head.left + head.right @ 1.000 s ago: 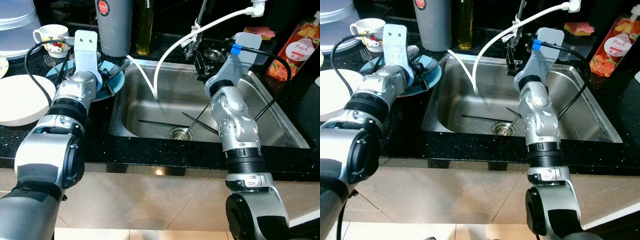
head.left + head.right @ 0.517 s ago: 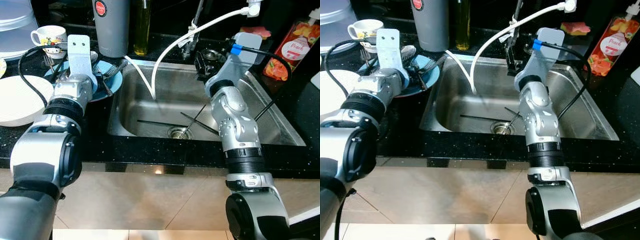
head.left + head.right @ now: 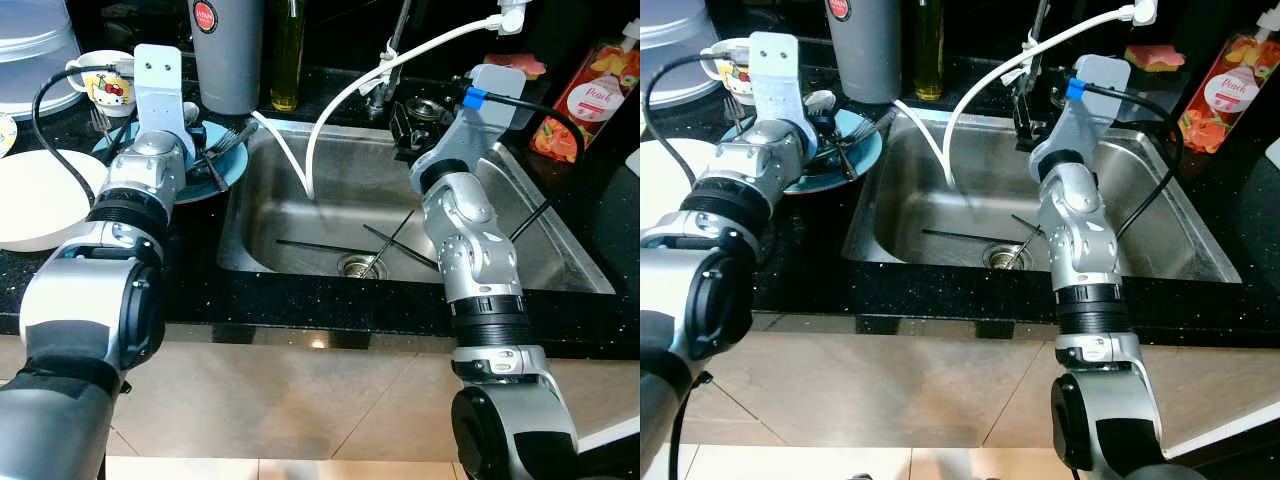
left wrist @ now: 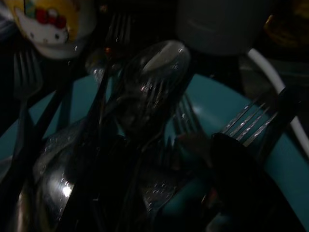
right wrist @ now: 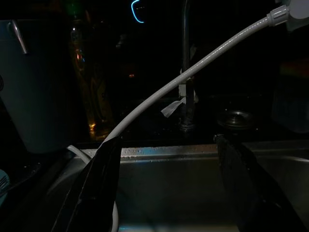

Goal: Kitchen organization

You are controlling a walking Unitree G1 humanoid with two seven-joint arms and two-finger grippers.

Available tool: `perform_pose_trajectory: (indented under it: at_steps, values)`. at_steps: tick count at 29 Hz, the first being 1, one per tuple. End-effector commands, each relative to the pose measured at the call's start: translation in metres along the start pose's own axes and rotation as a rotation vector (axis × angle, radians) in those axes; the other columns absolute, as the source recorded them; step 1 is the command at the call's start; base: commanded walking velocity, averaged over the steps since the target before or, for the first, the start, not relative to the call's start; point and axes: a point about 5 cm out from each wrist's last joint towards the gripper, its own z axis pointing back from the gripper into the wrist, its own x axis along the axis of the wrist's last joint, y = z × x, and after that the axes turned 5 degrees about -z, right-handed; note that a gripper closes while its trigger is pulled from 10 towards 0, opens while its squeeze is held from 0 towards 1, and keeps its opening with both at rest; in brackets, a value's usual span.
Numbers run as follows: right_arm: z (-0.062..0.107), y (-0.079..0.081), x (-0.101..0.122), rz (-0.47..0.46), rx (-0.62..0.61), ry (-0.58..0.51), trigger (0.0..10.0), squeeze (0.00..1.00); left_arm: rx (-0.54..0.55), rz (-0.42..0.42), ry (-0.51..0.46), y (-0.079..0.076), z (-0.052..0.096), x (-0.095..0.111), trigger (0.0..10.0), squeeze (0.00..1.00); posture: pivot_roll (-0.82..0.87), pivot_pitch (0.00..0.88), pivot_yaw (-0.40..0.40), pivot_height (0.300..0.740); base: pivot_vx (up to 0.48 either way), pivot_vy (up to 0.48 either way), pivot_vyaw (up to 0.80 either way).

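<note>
Left gripper: down over the round teal plate on the black speckled counter, left of the sink; fingers sit among the cutlery; how far apart they are, cannot tell; no grasp discernible.
Cutlery: heap of silver spoons and forks piled on the teal plate; one large spoon bowl lies on top, fork tines point toward the plate's sink side.
Right gripper: held at the back rim of the stainless steel sink, near the tap; two black fingers spread wide apart, nothing between them.
Sink contents: thin dark utensils crossed near the drain; white flexible hose arcs from the upper right down into the basin.
Behind plate: white mug with cartoon print; tall grey cylindrical container with red round label beside it; yellow-green glass bottle next along.
Far left: white round bowl on the counter.
Far right: orange peach-labelled pouch.
</note>
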Motion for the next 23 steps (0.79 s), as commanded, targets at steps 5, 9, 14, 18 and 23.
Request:
perform_pose_trajectory:
  at_steps: [5,9,14,18,23]
  values:
    - [0.003,-0.005,0.001,-0.010,-0.019,-0.006,10.0,0.00,0.061,0.018,0.053,0.014,-0.001,-0.006,9.4,0.00,0.21,0.065,-0.070,0.740,0.000,0.000,0.00]
    - [0.002,-0.005,0.001,-0.010,-0.019,-0.005,10.0,0.00,0.077,-0.013,0.071,0.015,-0.001,-0.009,9.5,0.00,0.21,0.063,-0.071,0.740,0.000,0.000,0.00]
    - [0.002,-0.005,0.001,-0.011,-0.017,-0.007,10.0,0.00,0.059,-0.012,0.142,0.013,-0.001,-0.021,8.8,0.00,0.21,0.063,-0.070,0.740,0.000,0.000,0.00]
    - [0.002,-0.005,0.002,-0.011,-0.018,-0.007,10.0,0.00,0.026,0.019,0.182,0.009,0.000,-0.026,7.1,0.00,0.21,0.064,-0.071,0.740,0.000,0.000,0.00]
    - [0.002,-0.005,0.002,-0.010,-0.019,-0.007,10.0,0.00,-0.005,0.042,0.208,0.006,0.000,-0.030,4.6,0.00,0.21,0.064,-0.071,0.740,0.000,0.000,0.00]
